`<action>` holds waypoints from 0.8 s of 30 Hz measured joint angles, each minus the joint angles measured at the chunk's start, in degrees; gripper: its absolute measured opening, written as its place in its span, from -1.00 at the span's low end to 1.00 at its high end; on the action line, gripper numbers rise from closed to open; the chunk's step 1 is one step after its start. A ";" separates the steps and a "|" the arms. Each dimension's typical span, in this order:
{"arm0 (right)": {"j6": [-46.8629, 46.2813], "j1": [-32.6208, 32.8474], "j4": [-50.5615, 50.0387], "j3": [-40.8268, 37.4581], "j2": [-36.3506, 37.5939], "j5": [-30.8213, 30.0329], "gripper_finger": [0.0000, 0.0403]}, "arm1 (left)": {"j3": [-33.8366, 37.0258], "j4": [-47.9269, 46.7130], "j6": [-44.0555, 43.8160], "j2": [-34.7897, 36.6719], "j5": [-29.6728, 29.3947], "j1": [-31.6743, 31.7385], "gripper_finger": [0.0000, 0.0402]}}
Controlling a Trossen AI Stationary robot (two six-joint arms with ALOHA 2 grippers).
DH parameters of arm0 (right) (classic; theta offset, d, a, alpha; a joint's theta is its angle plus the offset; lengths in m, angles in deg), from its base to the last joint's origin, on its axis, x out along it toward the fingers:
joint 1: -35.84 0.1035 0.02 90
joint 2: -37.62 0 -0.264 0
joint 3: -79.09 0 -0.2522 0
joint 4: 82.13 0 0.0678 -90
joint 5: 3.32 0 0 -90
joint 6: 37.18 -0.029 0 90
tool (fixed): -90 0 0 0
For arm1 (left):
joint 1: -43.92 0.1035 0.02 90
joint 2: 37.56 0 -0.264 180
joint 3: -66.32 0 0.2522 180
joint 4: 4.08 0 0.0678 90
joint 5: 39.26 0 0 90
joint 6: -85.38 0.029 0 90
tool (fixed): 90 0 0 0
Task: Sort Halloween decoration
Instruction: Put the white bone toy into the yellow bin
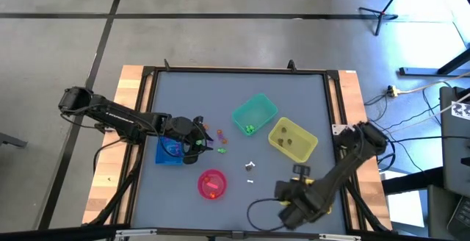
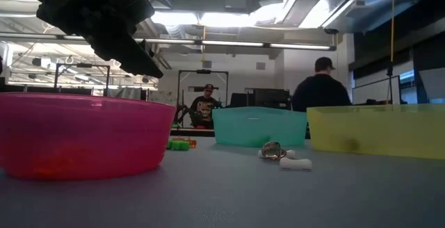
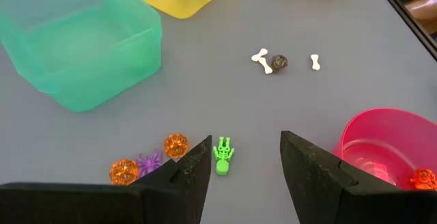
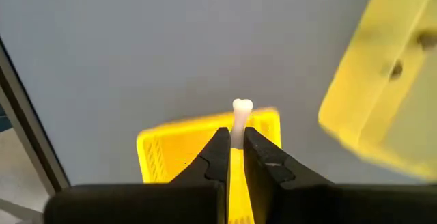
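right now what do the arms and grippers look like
Both arms are dark, near black, built of jointed tubular links with bulkier housings at the joints. A thin black cable loops in the air beside the right arm. The left gripper has two broad, flat, matte black fingers tapering to blunt tips. The right gripper has the same dark fingers. White lettering shows on the left arm.

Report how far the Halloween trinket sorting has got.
Partly done. A green piece lies in the teal bin, dark ones in the pale yellow bin, orange ones in the pink bowl. In hand: the right gripper pinches a white bone above a small yellow bin. The open left gripper hovers over a green skeleton. Left: orange pumpkins, a purple spider, more bones.
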 joint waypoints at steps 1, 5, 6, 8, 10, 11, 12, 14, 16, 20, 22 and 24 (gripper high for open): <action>-1.86 1.01 -0.54 -0.35 0.00 0.00 -0.87 | 0.00 0.02 0.00 0.00 0.00 0.00 -0.22; -9.14 4.29 -1.44 -2.24 -0.01 1.75 -0.87 | 0.00 0.02 0.00 0.00 0.00 0.00 -0.22; -10.36 5.01 -1.44 -2.59 -0.04 2.47 -0.87 | 0.00 0.02 0.00 0.00 0.00 0.00 -0.22; -12.36 6.12 -0.84 -3.31 -0.04 3.96 -0.87 | 0.00 0.02 0.00 0.00 0.00 0.00 -0.22; -14.35 6.83 -0.40 -3.61 -0.04 4.82 -0.87 | 0.00 0.02 0.00 0.00 0.00 0.00 -0.22; -15.09 6.97 -0.25 -3.78 -0.05 5.05 -0.87 | 0.00 0.02 0.00 0.00 0.00 0.00 -0.22; -15.32 7.14 -0.36 -3.95 -0.07 5.09 -0.87 | 0.00 0.02 0.00 0.00 0.00 0.00 -0.22; -15.34 7.13 -0.52 -4.19 -0.07 5.09 -0.87 | 0.00 0.02 0.00 0.00 0.00 0.00 -0.22; -15.38 7.02 -0.66 -4.61 -0.07 5.09 -0.87 | 0.00 0.02 0.00 0.00 0.00 0.00 -0.22; -15.46 6.54 -0.56 -5.81 -0.07 5.32 -0.87 | 0.00 0.02 0.00 0.00 0.00 0.00 -0.22; -15.51 6.44 -0.76 -6.41 -0.07 6.82 -0.86 | 0.00 0.02 0.01 0.00 0.00 0.00 -0.22; -15.51 6.11 -0.70 -6.95 -0.11 8.21 -0.80 | 0.00 0.02 0.02 0.00 0.00 0.00 -0.22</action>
